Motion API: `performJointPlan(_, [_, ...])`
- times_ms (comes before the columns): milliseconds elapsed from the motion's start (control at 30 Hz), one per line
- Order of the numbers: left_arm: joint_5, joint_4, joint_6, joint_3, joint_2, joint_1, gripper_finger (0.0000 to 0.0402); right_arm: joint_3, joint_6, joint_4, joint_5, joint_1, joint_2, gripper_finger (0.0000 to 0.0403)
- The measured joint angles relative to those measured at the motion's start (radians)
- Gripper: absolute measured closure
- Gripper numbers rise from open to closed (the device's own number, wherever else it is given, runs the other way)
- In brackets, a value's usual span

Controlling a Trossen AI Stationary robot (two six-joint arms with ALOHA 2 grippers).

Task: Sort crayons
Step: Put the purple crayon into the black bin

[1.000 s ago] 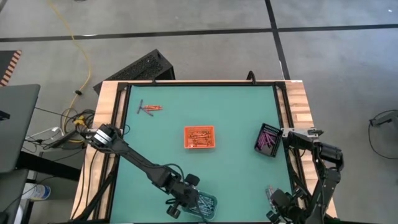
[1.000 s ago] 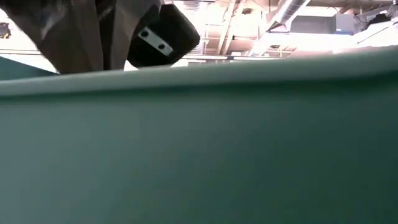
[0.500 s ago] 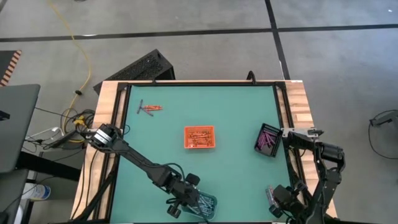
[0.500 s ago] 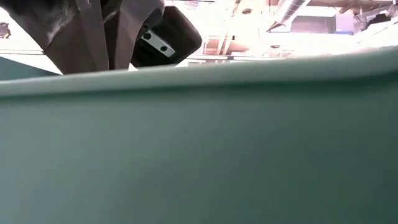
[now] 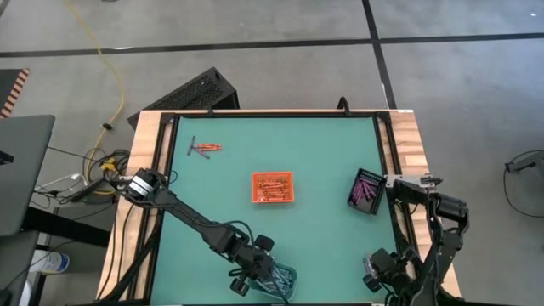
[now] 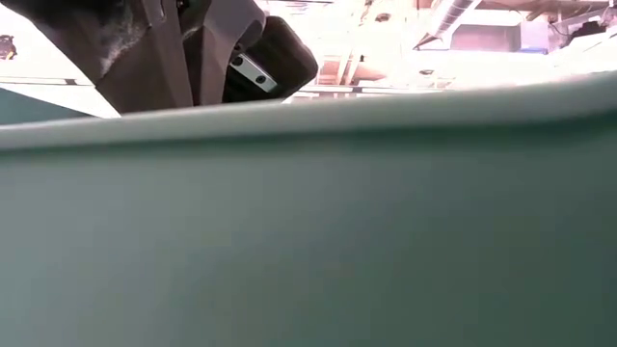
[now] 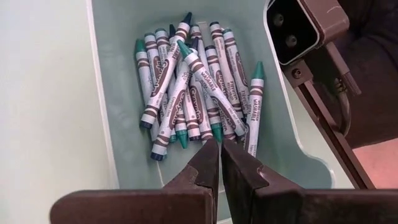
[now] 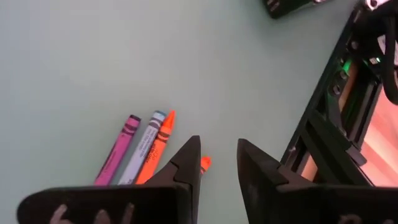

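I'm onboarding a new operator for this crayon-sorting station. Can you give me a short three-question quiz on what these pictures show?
1. True or false: the left gripper is shut, above the clear tray of blue-green paper-wrapped crayons.
2. Which colour shows among the loose crayons by the open right gripper? A) yellow B) magenta C) black
3. Fill in: in the high view, the orange square tray sits near the table's ______, and the black tray near its right edge.

Key: 1 true; 2 B; 3 middle.
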Motion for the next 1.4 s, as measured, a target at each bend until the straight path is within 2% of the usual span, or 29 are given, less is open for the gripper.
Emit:
performJointPlan(100, [0.0,0.0,-0.001,0.0,0.0,0.0,0.0396,-0.021,0.0,0.025,-0.034,-0.015,-0.003,0.0306])
performJointPlan(233, [0.0,-0.001,-0.001,0.0,0.0,0.0,0.0396,-0.054,0.002,0.124,0.053,-0.027,0.002,0.0306])
performJointPlan(300, [0.0,0.002,-0.002,0.0,-0.001,0.0,0.0396,-0.048,0.076,0.193,-0.017,-0.037,0.01,0.0305])
performJointPlan(933, [0.009,0.001,-0.01,-0.001,-0.002,0.013,0.0396,-0.056,0.034,0.181,0.058,-0.028,0.004,0.0305])
performJointPlan(1200, [0.01,0.001,-0.004,-0.001,-0.002,0.013,0.0396,-0.057,-0.038,0.149,0.149,-0.029,0.001,0.0306])
performJointPlan(1400, [0.01,0.001,-0.003,-0.001,-0.002,0.014,0.0396,-0.032,-0.086,0.095,0.286,-0.042,0.0,0.0306])
